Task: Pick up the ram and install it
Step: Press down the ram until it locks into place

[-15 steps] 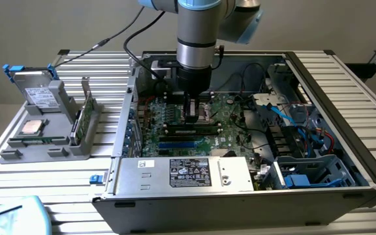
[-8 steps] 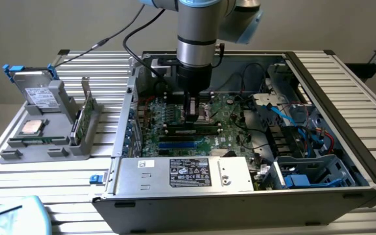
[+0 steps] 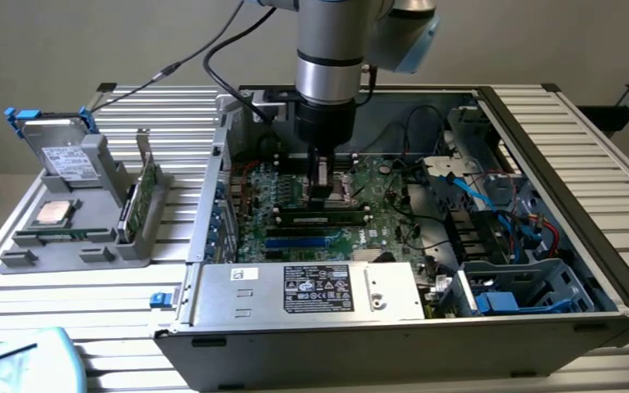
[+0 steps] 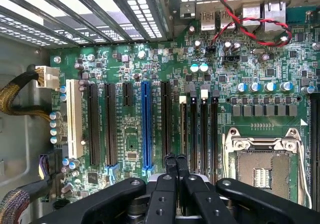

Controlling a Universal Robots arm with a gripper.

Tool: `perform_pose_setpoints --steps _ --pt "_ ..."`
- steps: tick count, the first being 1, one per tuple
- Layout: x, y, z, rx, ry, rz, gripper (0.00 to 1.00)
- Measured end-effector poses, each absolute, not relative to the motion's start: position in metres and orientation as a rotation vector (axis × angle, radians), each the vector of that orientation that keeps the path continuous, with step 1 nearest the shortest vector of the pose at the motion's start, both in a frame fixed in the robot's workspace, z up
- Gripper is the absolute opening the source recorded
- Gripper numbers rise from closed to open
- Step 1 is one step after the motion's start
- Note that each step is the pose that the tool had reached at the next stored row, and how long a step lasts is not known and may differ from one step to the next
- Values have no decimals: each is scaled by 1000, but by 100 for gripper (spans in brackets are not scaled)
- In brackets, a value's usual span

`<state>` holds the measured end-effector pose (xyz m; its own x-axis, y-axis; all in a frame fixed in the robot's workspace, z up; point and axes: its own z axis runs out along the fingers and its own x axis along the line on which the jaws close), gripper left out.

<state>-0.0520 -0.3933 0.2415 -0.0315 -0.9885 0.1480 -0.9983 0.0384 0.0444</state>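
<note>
Inside the open computer case (image 3: pixel 576 246) we see the gripper (image 4: pixel 175 160) low over the motherboard (image 4: pixel 150 64), fingers (image 4: pixel 170 162) pressed together holding nothing, tips just above the ram (image 3: pixel 320 219) seated in its memory slot.

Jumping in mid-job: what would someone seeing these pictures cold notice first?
The arm plunging into the open computer case, its shut gripper just above the motherboard. Just in front of it, a ram stick sits in a slot. On the exterior view's left, a grey holder carries spare parts.
</note>
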Motion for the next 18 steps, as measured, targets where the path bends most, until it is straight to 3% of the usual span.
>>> perform_pose_setpoints --steps 18 --pt "-26 -393 245 2085 -2160 107 10"
